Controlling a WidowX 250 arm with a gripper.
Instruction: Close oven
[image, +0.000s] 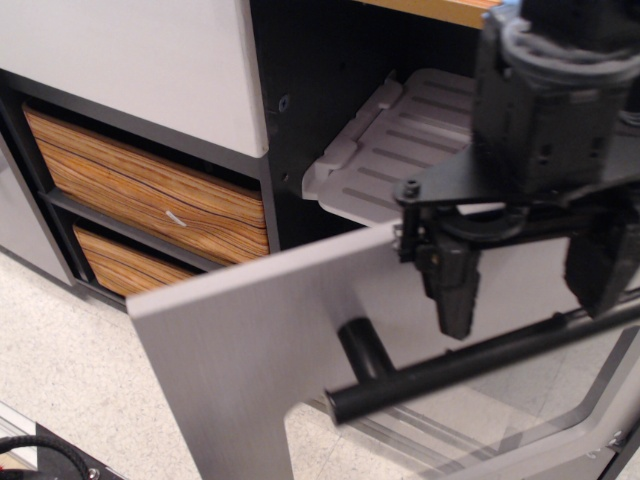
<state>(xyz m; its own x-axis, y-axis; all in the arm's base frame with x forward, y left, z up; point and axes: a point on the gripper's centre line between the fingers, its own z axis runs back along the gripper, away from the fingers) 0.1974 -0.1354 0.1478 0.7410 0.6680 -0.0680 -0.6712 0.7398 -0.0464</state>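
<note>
Oven (300, 330) door is hanging open, tilted out toward the camera, its brushed silver face filling the lower middle of the shot. The claw (530, 285) sits right over the door's upper edge, fingers pointing down and spread wide with nothing between them. The left finger (452, 285) is dark and chunky and hangs in front of the door face; the right one (600, 270) is partly cut off by the frame edge. Can't tell if either is actually touching the door.

Just below the claw runs the black bar handle (440, 370), slanting up to the right, with its stubby post (362, 345) joining it to the door down and left of the claw. Under that is the clear window (480, 430).

Behind and up-left of the claw, the grey ribbed rack (400, 150) sticks out of the dark interior, and the claw's body hides its right part.

Way off to the left are two wood-grain drawers (150, 190), stacked, under a white panel (130, 60). Speckled floor (70, 360) at lower left.
</note>
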